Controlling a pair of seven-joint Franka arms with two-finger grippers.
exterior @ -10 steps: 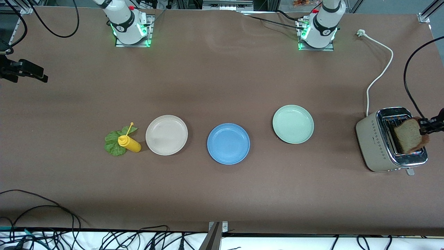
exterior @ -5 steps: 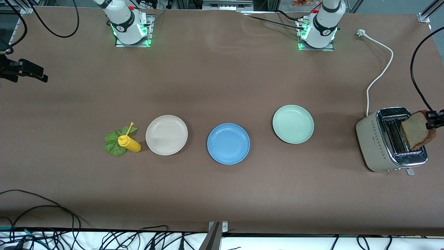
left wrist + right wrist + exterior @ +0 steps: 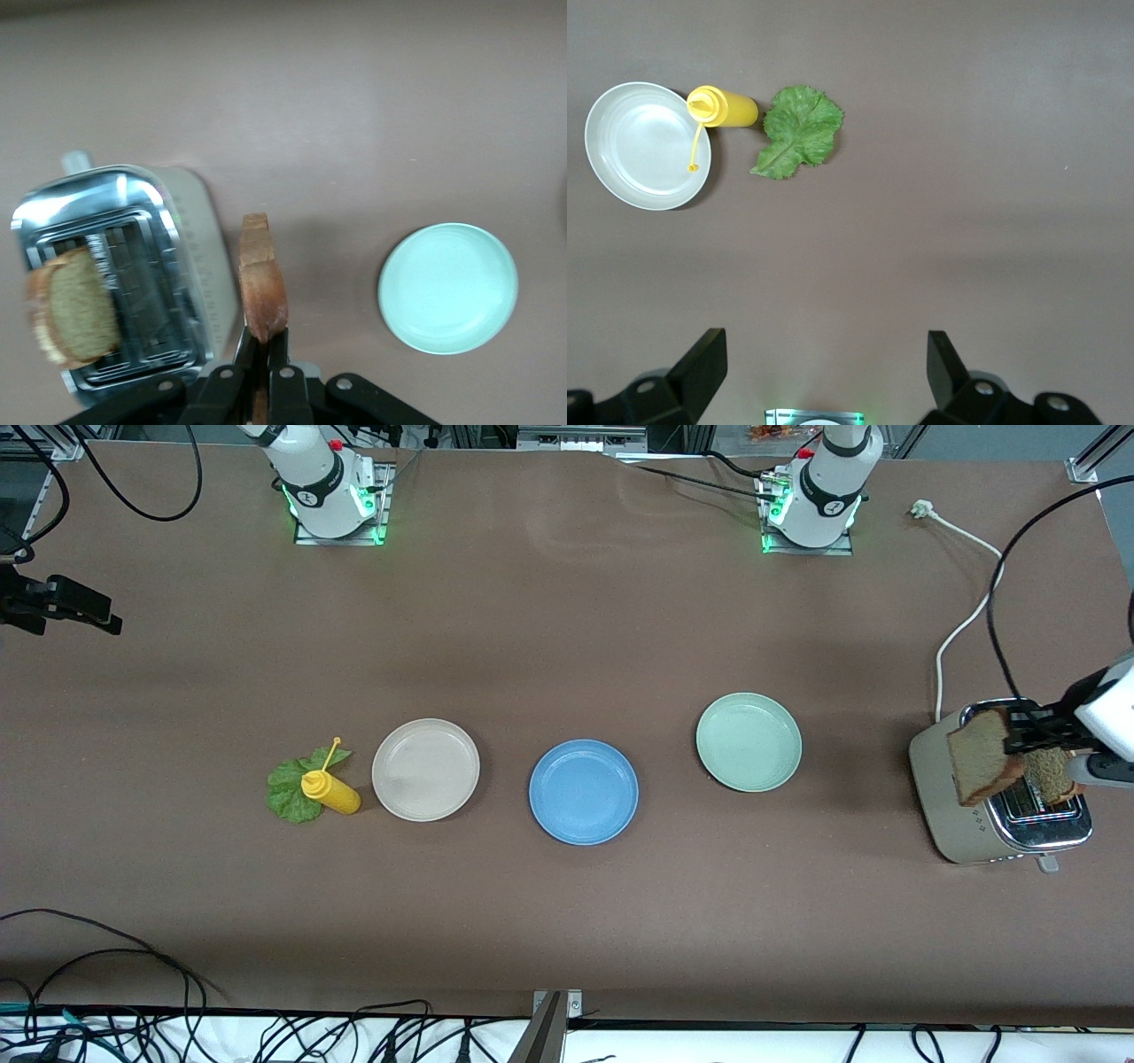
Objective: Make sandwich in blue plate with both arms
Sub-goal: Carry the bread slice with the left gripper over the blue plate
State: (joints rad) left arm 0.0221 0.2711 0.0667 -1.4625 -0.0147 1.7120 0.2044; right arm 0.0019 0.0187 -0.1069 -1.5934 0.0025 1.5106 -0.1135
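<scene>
A matte brown tabletop (image 3: 567, 646) fills the scene, its surface bare between the items, with black cables (image 3: 106, 965) trailing along the edge nearest the front camera. Three plates are set in a row: the beige plate (image 3: 425, 769) toward the right arm's end, the blue plate (image 3: 583, 791) in the middle, the pale green plate (image 3: 749, 741) toward the left arm's end. Beside the beige plate a yellow squeeze bottle (image 3: 330, 790) stands upright, touching a lettuce leaf (image 3: 292, 788). At the left arm's end a cream toaster (image 3: 957, 815) is seen, its white cord (image 3: 970, 615) curving over the tabletop.

The left gripper (image 3: 263, 350) is pinched on one bread slice (image 3: 982, 755), held edge-up over the toaster; a second slice (image 3: 75, 305) sits in a toaster slot. The right gripper (image 3: 824, 367) is spread wide and holds nothing, high over the tabletop at the right arm's end, where that arm waits.
</scene>
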